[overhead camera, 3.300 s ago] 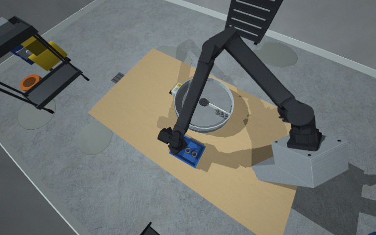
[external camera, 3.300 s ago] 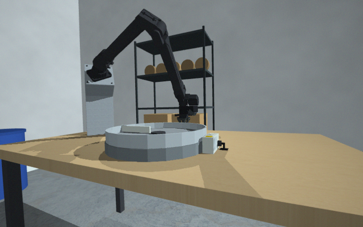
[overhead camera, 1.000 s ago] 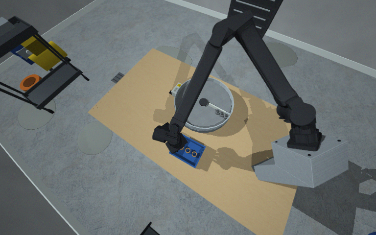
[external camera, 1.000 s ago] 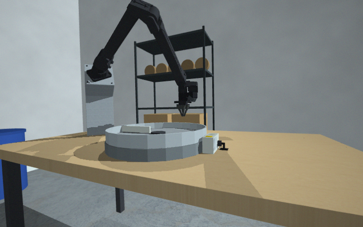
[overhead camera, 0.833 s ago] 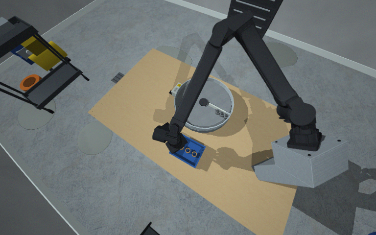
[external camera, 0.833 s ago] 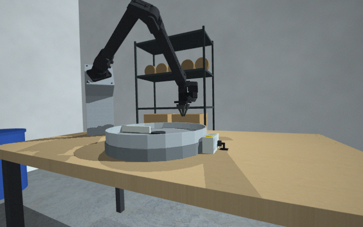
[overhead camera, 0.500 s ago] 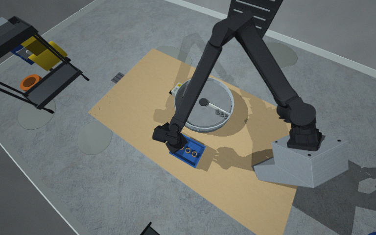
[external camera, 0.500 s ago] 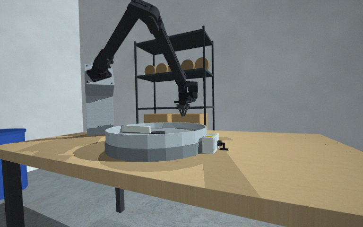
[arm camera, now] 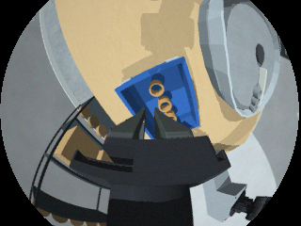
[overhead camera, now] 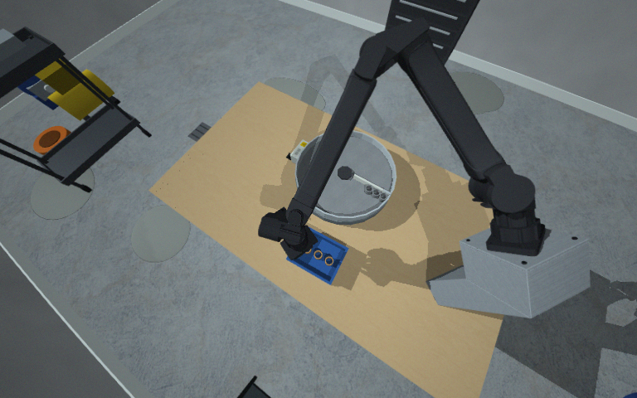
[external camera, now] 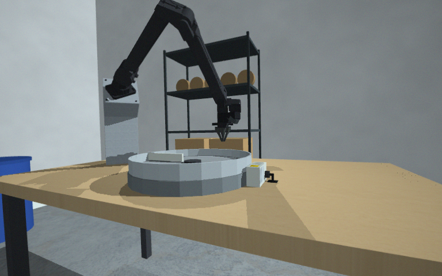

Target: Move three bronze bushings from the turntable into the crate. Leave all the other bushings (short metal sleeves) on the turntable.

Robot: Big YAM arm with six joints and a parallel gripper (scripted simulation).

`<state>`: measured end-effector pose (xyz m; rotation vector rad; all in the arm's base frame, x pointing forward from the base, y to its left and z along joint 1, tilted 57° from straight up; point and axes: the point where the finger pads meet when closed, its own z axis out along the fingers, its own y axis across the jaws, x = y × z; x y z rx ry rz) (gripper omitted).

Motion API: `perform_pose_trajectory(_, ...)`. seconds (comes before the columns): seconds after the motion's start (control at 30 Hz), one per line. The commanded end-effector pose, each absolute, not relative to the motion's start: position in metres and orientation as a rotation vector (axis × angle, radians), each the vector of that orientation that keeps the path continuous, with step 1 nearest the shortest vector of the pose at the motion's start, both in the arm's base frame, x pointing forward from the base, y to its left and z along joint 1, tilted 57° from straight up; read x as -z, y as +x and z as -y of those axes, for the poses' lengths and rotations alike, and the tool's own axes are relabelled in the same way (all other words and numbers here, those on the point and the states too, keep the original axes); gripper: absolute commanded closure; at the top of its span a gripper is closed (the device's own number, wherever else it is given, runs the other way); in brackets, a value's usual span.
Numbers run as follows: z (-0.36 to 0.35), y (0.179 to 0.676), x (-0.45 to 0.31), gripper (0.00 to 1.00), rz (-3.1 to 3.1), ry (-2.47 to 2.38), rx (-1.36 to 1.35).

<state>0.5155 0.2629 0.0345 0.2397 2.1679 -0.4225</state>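
Near the middle of the top view, slightly left and below centre, the gripper (overhead camera: 296, 249) hangs over the left end of the blue crate (overhead camera: 338, 268); the crate lies on the wooden table (overhead camera: 225, 187) just below the round grey turntable (overhead camera: 371, 213); two bronze bushings (overhead camera: 323, 257) show side by side inside the crate, and a third ring is partly hidden under the gripper's edge; in the wrist view the three rings (arm camera: 162, 97) lie in a row along the crate floor, just above the fingertips; the jaws stand nearly closed, with only a narrow gap between the tips, and nothing is held between them; in the exterior view the gripper (external camera: 223, 136) points straight down, raised above the far rim of the turntable (external camera: 182, 171), and the crate is hidden behind that rim; on the turntable three grey bushings (overhead camera: 376, 191) sit in a short line at the outer end of a pale bar (overhead camera: 363, 180) that runs from the dark hub (overhead camera: 345, 172) toward the lower right rim; a small white box (external camera: 255, 173) with a yellow top touches the turntable's side; the arm's grey pedestal (overhead camera: 554, 276) stands at the right edge of the table; a dark shelf rack (external camera: 248, 81) with tan discs stands behind the table in the exterior view.
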Motion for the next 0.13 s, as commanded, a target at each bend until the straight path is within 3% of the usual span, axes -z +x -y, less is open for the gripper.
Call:
perform_pose_trajectory(0.0, -0.28, 0.5098, -0.052, 0.87, -2.148, 0.233, 0.379)
perform_pose_trajectory(0.1, -0.28, 0.5098, -0.052, 0.87, -2.148, 0.233, 0.379)
